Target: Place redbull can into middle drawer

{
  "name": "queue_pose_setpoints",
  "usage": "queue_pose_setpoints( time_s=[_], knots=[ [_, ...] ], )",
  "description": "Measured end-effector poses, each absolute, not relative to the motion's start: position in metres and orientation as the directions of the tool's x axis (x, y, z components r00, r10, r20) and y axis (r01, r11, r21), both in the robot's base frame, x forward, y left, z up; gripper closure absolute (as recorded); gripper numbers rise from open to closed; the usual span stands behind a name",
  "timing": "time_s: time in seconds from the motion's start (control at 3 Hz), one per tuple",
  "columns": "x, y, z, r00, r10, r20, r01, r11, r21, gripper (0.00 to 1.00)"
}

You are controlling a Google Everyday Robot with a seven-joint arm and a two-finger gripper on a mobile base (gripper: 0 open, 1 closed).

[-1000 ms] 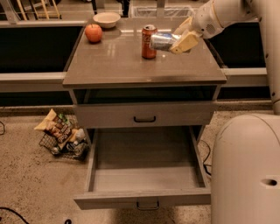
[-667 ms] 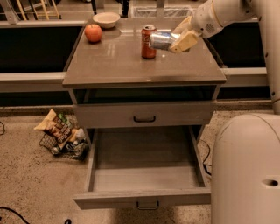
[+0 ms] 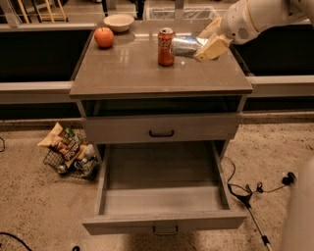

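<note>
Up top, reaching in from the upper right corner with a thick cream-white robot arm [image 3: 255, 14], slanted downward and to the left. Ending in a pale cream two-finger hand [image 3: 202, 45], held low over the back right part of the brown flat-topped counter [image 3: 147, 78]. Meeting the right end of the slim silver-and-blue redbull can [image 3: 184, 45], which is held on its side above that counter, long axis running left to right. Gripping the can.

Just left of the held can, close enough to touch or nearly so: an upright red cola can [image 3: 166, 46]. Farther left, toward the back: a round orange-red fruit [image 3: 104, 37] and a shallow cream bowl [image 3: 119, 22].

Below the counter top, shut: a grey drawer front with a black handle [image 3: 161, 128]. Under that, pulled far out toward the camera: the wide shallow grey middle drawer [image 3: 162, 198], well apart from the can above.

On the floor, left: a wire basket of snack packets [image 3: 68, 153]. On the floor, right: a dark cable [image 3: 245, 193].
</note>
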State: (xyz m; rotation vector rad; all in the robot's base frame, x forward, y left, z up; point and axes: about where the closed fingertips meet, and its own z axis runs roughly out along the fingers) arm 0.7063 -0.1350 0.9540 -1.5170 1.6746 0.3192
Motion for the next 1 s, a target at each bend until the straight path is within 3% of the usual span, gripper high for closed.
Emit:
queue_pose_setpoints(
  time_s=[0.33,0.67,1.0],
  knots=[
    [0.680,-0.143,0.968,0.044,-0.667,-0.744,-0.875,0.334,-0.351,1.00],
    [0.651,-0.140,0.942,-0.034,-0.597,-0.802,-0.868,0.416,-0.273,1.00],
    [0.638,-0.129,0.904,-0.072,-0.608,-0.791,-0.894,0.391,-0.220,1.00]
  ],
)
